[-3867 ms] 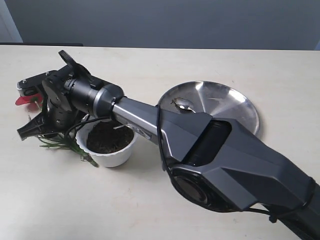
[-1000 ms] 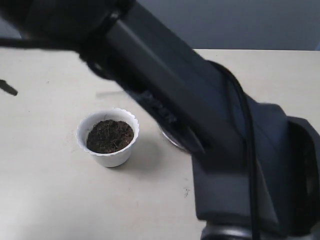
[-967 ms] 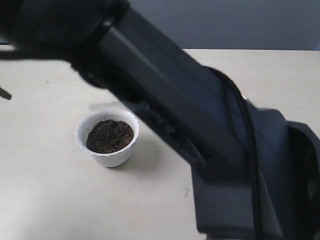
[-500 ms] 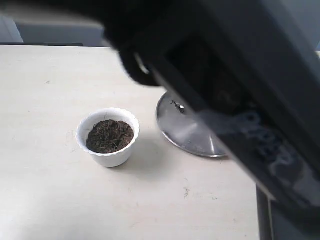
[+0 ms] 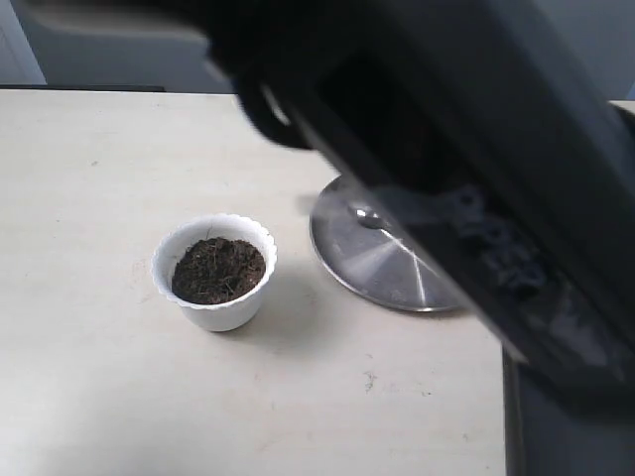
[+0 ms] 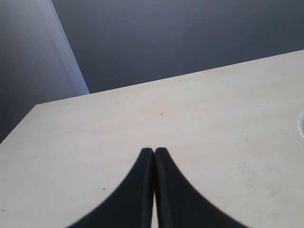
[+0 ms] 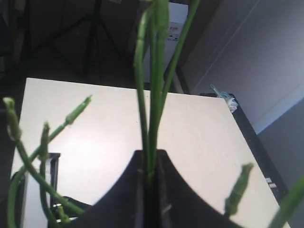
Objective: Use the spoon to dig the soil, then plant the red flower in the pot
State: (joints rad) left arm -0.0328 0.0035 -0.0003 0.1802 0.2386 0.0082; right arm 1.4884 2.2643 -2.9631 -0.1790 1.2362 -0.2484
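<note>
The white scalloped pot (image 5: 213, 297) stands on the table, filled with dark soil (image 5: 218, 270). To its right, the spoon (image 5: 365, 214) lies on the steel plate. In the right wrist view my right gripper (image 7: 151, 153) is shut on the long green stems (image 7: 153, 95) of the red flower, and side shoots stick out around it. The red blooms are out of view. My left gripper (image 6: 154, 151) is shut and empty above bare table, with a sliver of the pot's rim (image 6: 301, 126) at the frame edge. Neither gripper shows in the exterior view.
The round steel plate (image 5: 397, 278) sits right of the pot. The dark bulk of my right arm (image 5: 446, 149) fills the upper right of the exterior view, close to the camera, and hides part of the plate. The table's right edge (image 5: 504, 397) is out of the exterior view.
The right arm has gone from the flower left of the pot to high near the camera. The flower is gone from the table and its stems are in the right gripper.
</note>
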